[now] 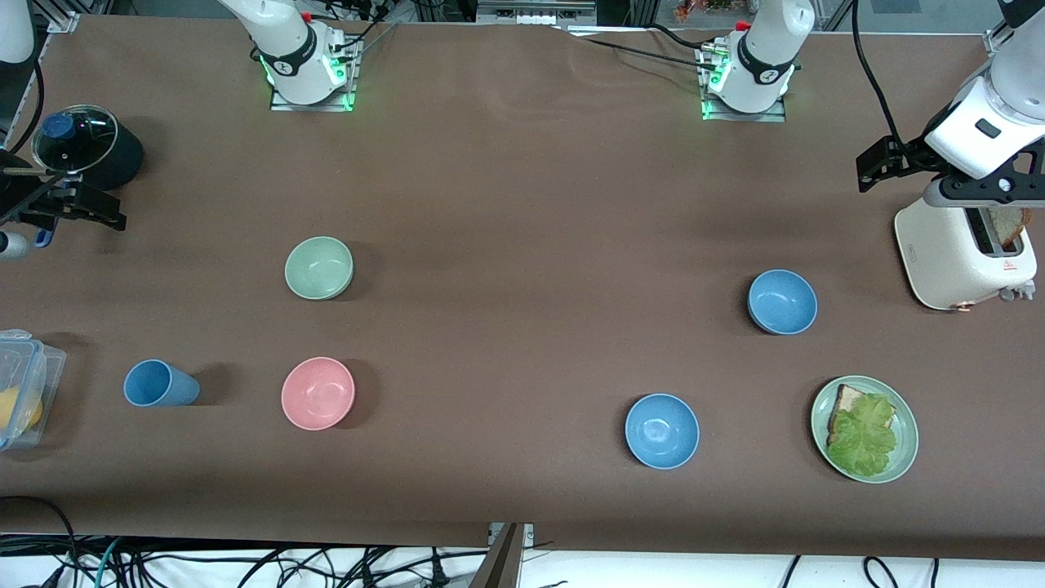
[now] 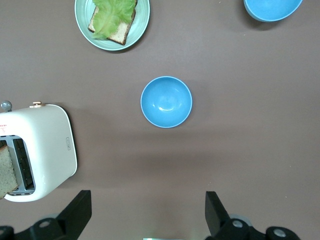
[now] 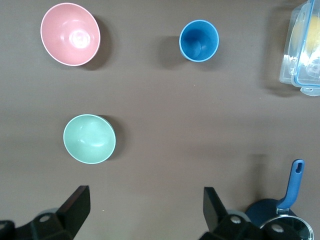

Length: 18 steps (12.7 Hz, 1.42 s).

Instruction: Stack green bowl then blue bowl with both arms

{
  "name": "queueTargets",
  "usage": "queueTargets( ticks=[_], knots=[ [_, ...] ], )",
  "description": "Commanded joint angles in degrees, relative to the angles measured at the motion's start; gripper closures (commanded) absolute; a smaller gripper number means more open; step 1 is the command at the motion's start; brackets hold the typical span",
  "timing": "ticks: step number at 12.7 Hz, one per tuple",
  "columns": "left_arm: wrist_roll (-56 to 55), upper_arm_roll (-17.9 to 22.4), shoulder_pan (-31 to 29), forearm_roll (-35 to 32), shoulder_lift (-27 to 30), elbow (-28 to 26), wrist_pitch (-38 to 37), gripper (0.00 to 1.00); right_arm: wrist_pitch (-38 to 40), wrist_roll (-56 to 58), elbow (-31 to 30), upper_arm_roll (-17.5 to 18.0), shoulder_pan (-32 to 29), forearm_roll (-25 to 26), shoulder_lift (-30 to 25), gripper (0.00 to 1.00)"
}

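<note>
— Green bowl (image 1: 319, 268)?
— Right arm's end of the table, farther from the camera than the pink bowl (image 1: 317, 393).
— Blue bowl (image 1: 782, 301)?
— Left arm's end, near the toaster (image 1: 963, 253).
— Grippers?
— Both released and empty: left gripper (image 1: 878, 167) up beside the toaster, right gripper (image 1: 90, 214) beside the pot (image 1: 86, 147).

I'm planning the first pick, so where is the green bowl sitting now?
The green bowl stands upright toward the right arm's end of the table, beside the pink bowl and farther from the front camera than it.
</note>
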<state>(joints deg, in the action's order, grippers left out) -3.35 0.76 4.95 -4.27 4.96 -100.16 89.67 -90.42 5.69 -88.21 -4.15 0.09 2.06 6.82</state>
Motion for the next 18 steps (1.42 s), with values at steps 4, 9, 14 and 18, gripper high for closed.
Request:
queueTargets(
  ticks=[4, 9, 14, 18],
  knots=[
    [-0.3, 0.1, 0.0, 1.0, -0.4, 2.2, -2.1, 0.00, 0.2, -0.9, 0.9, 0.3, -0.4, 0.8, 0.2, 0.00],
    [-0.3, 0.0, 0.1, 1.0, -0.4, 2.2, -2.4, 0.00, 0.2, -0.9, 1.0, 0.3, -0.4, 0.7, 0.3, 0.00],
    [-0.3, 0.1, 0.0, 1.0, -0.4, 2.2, -2.4, 0.00, 0.2, -1.0, 1.0, 0.1, -0.5, 0.7, 0.3, 0.00],
    [-0.3, 0.1, 0.0, 1.0, -0.4, 2.2, -2.4, 0.00, 0.2, -1.7, 1.0, 0.1, -0.6, 0.6, 0.3, 0.00]
  ],
)
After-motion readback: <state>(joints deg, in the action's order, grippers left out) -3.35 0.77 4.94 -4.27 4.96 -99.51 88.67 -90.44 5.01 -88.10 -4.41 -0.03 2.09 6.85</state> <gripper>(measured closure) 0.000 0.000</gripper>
